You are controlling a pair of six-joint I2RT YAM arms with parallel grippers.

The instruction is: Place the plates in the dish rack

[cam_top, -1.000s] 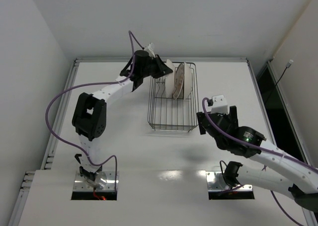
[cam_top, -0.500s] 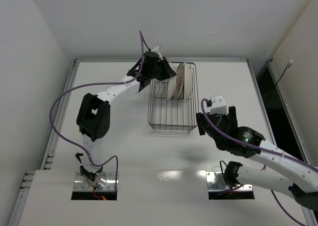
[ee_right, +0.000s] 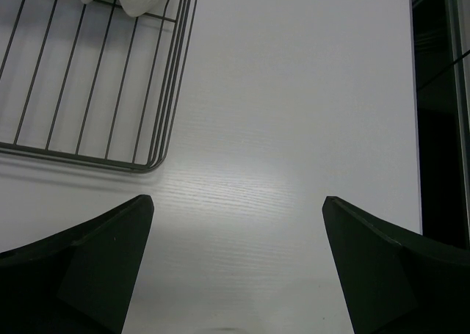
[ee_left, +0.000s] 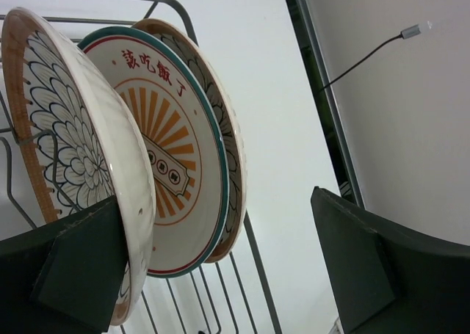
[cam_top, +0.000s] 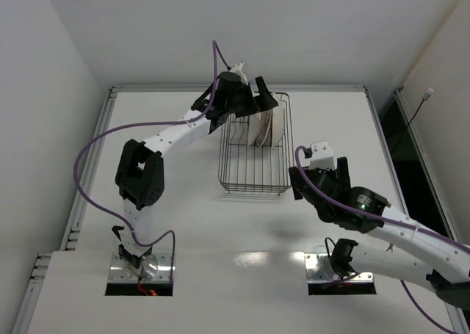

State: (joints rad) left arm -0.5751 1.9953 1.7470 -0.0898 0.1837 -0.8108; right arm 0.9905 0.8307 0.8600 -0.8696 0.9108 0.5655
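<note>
**Left gripper open at three racked plates**

Three plates stand on edge, leaning together, at the far end of the black wire dish rack. The left gripper is spread wide and grasps nothing; one finger sits close by the petal-patterned plate. It should probably back straight out, clear of that rim. The right gripper hovers open and empty above the white table.

The plates stand upright at the dish rack's twelve o'clock end, left hand just above them; right hand hangs near the rack's four o'clock corner.
</note>
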